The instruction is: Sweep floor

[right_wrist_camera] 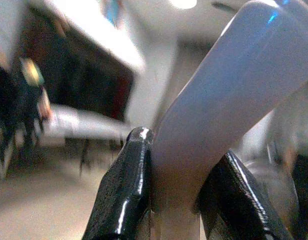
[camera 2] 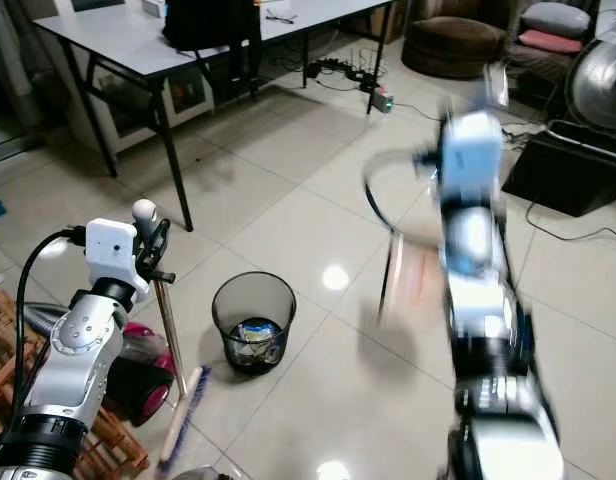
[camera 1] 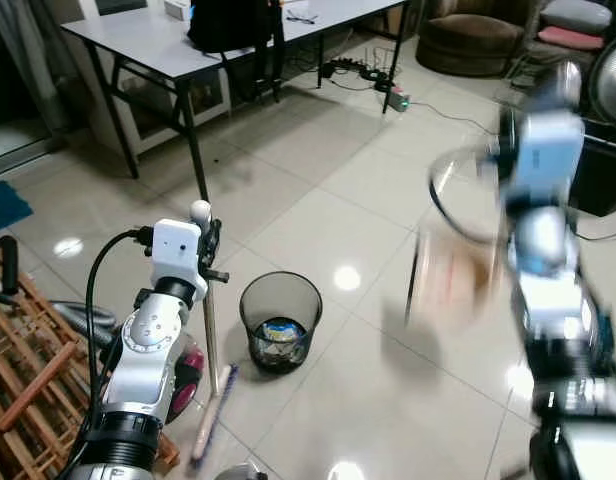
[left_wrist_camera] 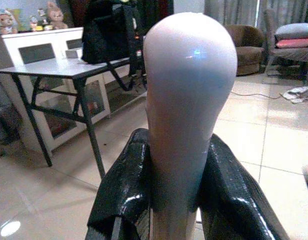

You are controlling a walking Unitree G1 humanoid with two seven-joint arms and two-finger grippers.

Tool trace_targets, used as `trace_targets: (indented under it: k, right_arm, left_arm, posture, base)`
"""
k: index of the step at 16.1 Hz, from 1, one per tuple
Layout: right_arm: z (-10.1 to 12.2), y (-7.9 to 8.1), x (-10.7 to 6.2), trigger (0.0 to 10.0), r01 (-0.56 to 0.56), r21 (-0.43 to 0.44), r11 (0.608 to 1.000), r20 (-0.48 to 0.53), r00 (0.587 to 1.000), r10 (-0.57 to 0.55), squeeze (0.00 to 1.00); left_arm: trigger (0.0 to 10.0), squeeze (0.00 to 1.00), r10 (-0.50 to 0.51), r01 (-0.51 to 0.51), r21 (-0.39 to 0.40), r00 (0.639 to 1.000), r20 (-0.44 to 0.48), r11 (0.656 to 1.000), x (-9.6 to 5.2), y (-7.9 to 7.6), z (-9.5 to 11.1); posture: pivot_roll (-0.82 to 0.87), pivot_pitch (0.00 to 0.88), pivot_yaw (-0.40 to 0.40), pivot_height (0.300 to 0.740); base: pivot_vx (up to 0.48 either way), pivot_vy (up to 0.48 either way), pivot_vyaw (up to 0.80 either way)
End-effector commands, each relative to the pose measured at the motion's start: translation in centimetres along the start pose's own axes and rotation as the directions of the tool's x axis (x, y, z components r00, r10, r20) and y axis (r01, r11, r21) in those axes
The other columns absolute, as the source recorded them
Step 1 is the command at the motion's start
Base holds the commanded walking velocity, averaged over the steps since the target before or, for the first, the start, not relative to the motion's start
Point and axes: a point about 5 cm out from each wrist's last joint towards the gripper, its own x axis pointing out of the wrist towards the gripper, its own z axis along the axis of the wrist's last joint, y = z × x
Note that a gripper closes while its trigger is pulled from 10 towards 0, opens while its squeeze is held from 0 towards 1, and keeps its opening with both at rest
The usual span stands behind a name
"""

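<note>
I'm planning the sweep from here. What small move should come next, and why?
Probably lower the dustpan to the floor by the bin. The right pincer grips its handle and holds it blurred in the air, while the left pincer already grips the broom, head on the tiles.

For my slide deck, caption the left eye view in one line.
Left gripper grips the broom handle upright beside a black wastebasket while the blurred right arm swings.

Left pincer (left_wrist_camera: 176, 200) raised, closed; right pincer (right_wrist_camera: 176, 200) (arm blurred) likewise.
</note>
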Motion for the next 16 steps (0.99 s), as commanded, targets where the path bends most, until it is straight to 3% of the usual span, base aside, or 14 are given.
trace_targets:
  k: [1, 3, 5, 10, 16]
  right_arm:
    - [-0.1, -0.4, -0.2, 10.0, 0.039, 0.017, 0.999, -0.026, 0.999, -0.039, 0.0]
    - [-0.5, 0.0, -1.2, 10.0, 0.034, -0.035, 0.999, -0.038, 0.999, -0.035, 0.0]
    - [0.0, 0.7, -1.6, 10.0, 0.008, -0.03, 0.999, -0.02, 1.0, -0.009, 0.0]
    - [-0.5, 1.8, -2.6, 10.0, -0.006, 0.052, 0.999, -0.091, 0.996, 0.011, 0.0]
    - [-0.6, 3.6, -3.7, 10.0, -0.059, 0.193, 0.979, -0.146, 0.985, 0.089, 0.0]
  left_arm:
    - [10.0, 0.0, -0.018, 0.018, 0.017, 0.999, 0.031, 1.0, 0.1, 0.0, 0.8]
    - [10.0, 0.0, -0.038, 0.038, 0.012, 0.999, 0.028, 0.999, -0.1, -0.1, 0.8]
    - [10.0, 0.0, -0.066, 0.065, 0.014, 0.998, 0.019, 0.998, -0.2, -0.2, 0.7]
    - [10.0, 0.0, -0.079, 0.079, 0.018, 0.997, 0.015, 0.997, -0.3, -0.4, 0.7]
    - [10.0, 0.0, -0.065, 0.065, 0.006, 0.998, -0.003, 0.998, -0.4, 0.2, 0.6]
  posture:
    - [-0.03, 0.0, -0.001, 0.74]
    - [-0.03, 0.0, 0.008, 0.74]
    - [-0.03, 0.0, 0.013, 0.74]
    - [-0.03, 0.0, 0.006, 0.74]
    - [-0.02, 0.0, 0.003, 0.74]
  base:
    - [0.0, -0.247, 0.0]
    - [0.0, -0.388, 0.0]
    - [0.0, -0.456, 0.0]
    - [0.0, -0.423, 0.0]
    - [0.0, 0.0, 0.0]
